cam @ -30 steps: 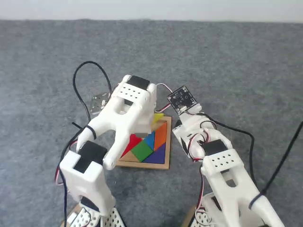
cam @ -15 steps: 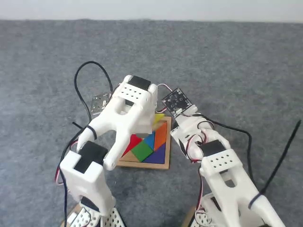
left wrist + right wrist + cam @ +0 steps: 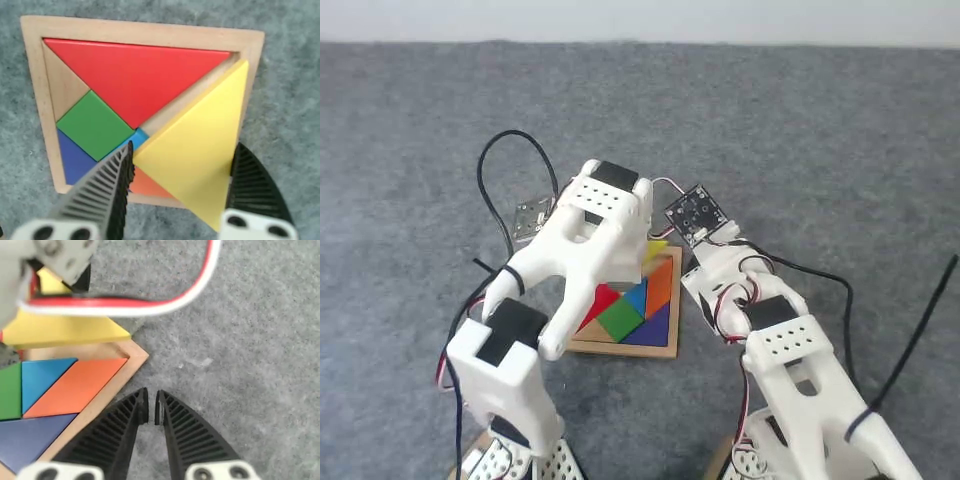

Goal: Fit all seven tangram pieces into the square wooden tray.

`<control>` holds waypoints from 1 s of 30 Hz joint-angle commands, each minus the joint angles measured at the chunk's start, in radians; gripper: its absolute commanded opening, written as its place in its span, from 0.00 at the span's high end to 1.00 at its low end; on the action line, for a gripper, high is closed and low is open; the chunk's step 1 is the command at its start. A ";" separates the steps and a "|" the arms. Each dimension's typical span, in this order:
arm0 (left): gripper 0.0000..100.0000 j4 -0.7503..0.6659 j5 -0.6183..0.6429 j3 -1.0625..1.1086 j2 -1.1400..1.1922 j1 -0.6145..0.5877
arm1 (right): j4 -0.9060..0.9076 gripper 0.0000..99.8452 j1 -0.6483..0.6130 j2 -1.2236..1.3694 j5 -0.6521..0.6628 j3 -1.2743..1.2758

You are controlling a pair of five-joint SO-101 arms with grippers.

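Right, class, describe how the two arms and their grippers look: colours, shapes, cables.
The left arm and right arm are white moulded plastic with black motor blocks and dotted hole patterns. Black cables loop off them, plus a red-and-white wire. The left gripper and right gripper have black ribbed fingers.

Likely a robotics lab: grey felt tabletop (image 3: 840, 140), exposed circuit board (image 3: 699, 212), plain wall (image 3: 640, 18).

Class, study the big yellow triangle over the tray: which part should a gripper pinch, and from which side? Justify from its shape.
Pinch the yellow triangle by its thin sides, from above: one finger on the long edge, the other at the opposite corner, as the left gripper does. It is a flat plate, face up over the wooden tray, so only its edges offer grip.
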 commanded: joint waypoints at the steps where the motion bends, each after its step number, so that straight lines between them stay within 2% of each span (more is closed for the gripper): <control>1: 0.87 0.009 -0.009 -0.005 -0.006 0.006 | 0.012 0.96 0.007 -0.001 0.009 -0.034; 4: 0.86 0.009 -0.009 -0.005 -0.006 0.006 | 0.012 0.96 0.007 -0.001 0.011 -0.034; 10: 0.75 0.008 -0.011 -0.005 -0.006 0.006 | 0.013 0.96 0.007 -0.001 0.011 -0.034; 16: 0.69 0.009 -0.012 -0.005 -0.006 0.006 | 0.013 0.96 0.008 -0.001 0.011 -0.034; 30: 0.66 0.009 -0.014 -0.005 -0.006 0.008 | 0.015 0.96 0.008 -0.002 0.011 -0.034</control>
